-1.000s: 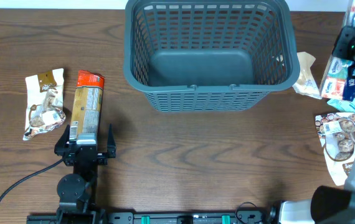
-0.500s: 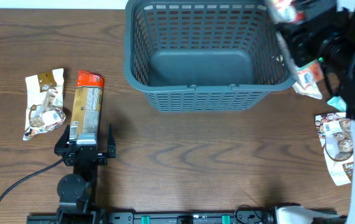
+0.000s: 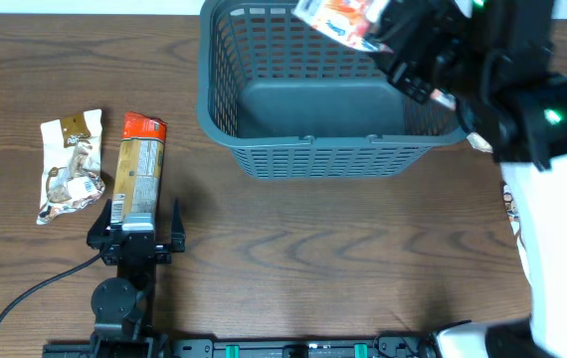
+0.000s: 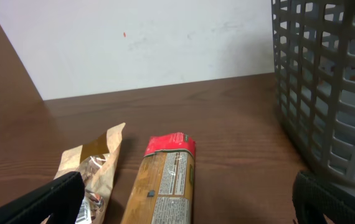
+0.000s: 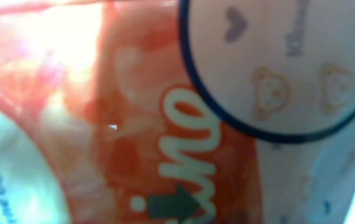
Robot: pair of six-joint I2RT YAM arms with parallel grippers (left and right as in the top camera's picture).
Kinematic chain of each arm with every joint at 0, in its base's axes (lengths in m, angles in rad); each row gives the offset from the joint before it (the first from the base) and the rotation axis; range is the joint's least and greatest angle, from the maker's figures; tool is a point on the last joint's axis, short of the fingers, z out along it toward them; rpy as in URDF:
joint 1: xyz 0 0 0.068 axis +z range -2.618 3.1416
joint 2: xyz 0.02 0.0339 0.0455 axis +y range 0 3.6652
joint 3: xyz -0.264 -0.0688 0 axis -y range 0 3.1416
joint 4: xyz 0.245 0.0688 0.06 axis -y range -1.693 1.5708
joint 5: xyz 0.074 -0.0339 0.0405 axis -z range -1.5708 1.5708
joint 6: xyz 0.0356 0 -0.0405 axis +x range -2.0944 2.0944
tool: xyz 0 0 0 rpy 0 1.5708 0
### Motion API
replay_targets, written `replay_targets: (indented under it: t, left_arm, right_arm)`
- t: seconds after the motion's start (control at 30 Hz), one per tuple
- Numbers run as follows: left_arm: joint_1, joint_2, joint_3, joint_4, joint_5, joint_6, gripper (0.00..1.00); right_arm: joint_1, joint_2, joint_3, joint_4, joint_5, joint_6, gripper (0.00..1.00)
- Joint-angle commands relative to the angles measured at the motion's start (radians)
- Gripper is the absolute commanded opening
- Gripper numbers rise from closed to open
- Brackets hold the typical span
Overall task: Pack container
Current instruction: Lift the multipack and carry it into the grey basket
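Nearest, at the lower left of the overhead frame, the left gripper (image 3: 144,211) is held above the brown wood-grain table (image 3: 313,259) with its fingers spread wide and nothing between them, beyond them a long tan bar packet with a red end (image 3: 141,169); just left of it a crinkled brown-and-white snack pouch (image 3: 70,164) is lying flat. Farther back, at top centre, the container (image 3: 333,149) is sitting upright with its solid bottom showing bare; its slotted lattice walls and rounded corners are looking like stiff, light moulded plastic, probably sliding easily on the smooth wood if nudged, and best taken by the thick rolled rim rather than the thin slats. Over its far right corner the right gripper (image 3: 398,30) is holding a glossy red-and-white packet (image 3: 338,18) aloft; its fingers are hidden behind the soft film, though they are evidently pinching it.
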Motion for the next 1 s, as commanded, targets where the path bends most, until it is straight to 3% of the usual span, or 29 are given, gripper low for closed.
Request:
replay_targets:
  t: [0.0, 0.3, 0.6, 0.97]
  left_arm:
    - [-0.004, -0.006, -0.021, -0.028, -0.015, 0.002, 0.99]
    - [-0.004, -0.006, -0.021, -0.028, -0.015, 0.002, 0.99]
    - [-0.004, -0.006, -0.021, -0.028, -0.015, 0.002, 0.99]
    - [-0.004, -0.006, -0.021, -0.028, -0.015, 0.002, 0.99]
  right_arm:
    - [0.013, 0.058, 0.021, 0.027, -0.047, -0.093, 0.01]
    - [0.013, 0.212, 0.021, 0.027, -0.186, -0.132, 0.01]
    - [0.013, 0.339, 0.021, -0.214, -0.186, -0.214, 0.01]
    - [0.013, 0.396, 0.021, -0.306, -0.202, -0.214, 0.10]
